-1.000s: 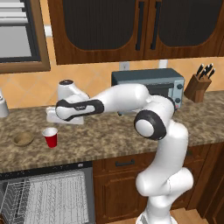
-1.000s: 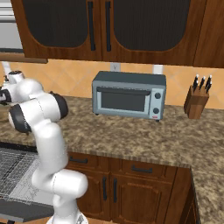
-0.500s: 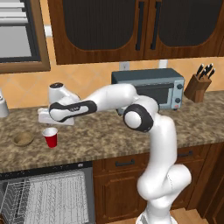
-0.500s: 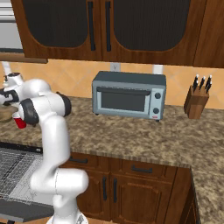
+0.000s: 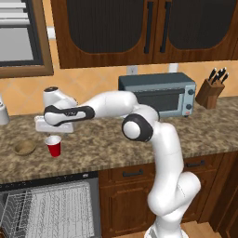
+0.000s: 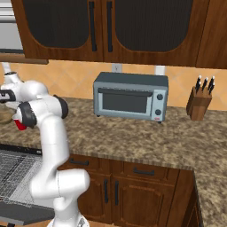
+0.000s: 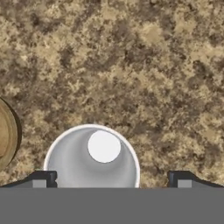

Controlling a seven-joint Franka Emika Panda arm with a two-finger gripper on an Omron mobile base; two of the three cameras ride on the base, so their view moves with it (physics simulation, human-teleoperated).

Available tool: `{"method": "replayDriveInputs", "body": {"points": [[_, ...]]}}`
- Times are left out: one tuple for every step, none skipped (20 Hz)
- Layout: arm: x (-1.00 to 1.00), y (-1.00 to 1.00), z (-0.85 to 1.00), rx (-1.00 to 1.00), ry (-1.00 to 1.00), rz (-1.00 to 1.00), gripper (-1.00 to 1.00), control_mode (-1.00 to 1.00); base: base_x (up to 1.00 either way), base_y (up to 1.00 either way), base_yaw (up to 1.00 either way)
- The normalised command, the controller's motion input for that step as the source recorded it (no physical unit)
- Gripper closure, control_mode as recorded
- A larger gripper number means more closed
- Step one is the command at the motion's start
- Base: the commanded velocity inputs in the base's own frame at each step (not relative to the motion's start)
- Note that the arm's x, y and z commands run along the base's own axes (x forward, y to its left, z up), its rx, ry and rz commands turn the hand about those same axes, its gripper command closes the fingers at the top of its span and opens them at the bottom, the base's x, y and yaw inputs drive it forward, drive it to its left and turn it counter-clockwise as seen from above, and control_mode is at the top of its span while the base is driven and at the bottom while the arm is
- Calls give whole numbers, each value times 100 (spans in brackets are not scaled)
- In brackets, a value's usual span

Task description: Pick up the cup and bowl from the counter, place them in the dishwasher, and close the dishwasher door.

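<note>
your gripper now hangs right over the red cup, further left along the counter than a second ago, when the hand sat up and to the right of the cup; half a second ago it was already most of the way across. the elbow has swung left with it. in the hand view you look straight down into the cup's white inside, its rim lying between your two fingertips, nearer the left tip than the right. the fingers stand wide apart and hold nothing; neither tip touches the rim as far as you can see.

the bowl sits just beside the cup, off the left fingertip's side, its tan edge at the left border of the hand view. cup and bowl have not moved.

below the counter the dishwasher is open as before, wire rack showing.
</note>
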Motion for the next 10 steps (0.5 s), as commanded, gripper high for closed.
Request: {"method": "replayDriveInputs", "body": {"points": [[-8, -51, 0, 2, 0, -2, -100, -100, 0, 0, 0], [-9, -41, 0, 1, 0, -1, -100, -100, 0, 0, 0], [-7, -34, -4, 2, 0, -1, -100, -100, 0, 0, 0], [0, -20, -14, 1, 0, 0, -100, -100, 0, 0, 0], [0, -1, -19, 0, 0, 0, -100, -100, 0, 0, 0], [0, 0, -23, 0, 2, 0, -100, -100, 0, 0, 0], [0, 0, -27, 0, 1, 0, -100, -100, 0, 0, 0], [0, 0, -34, 1, 3, 0, -100, -100, 0, 0, 0], [0, 0, -43, 1, 4, 0, -100, -100, 0, 0, 0], [0, 0, -47, 1, 3, 0, -100, -100, 0, 0, 0]]}}
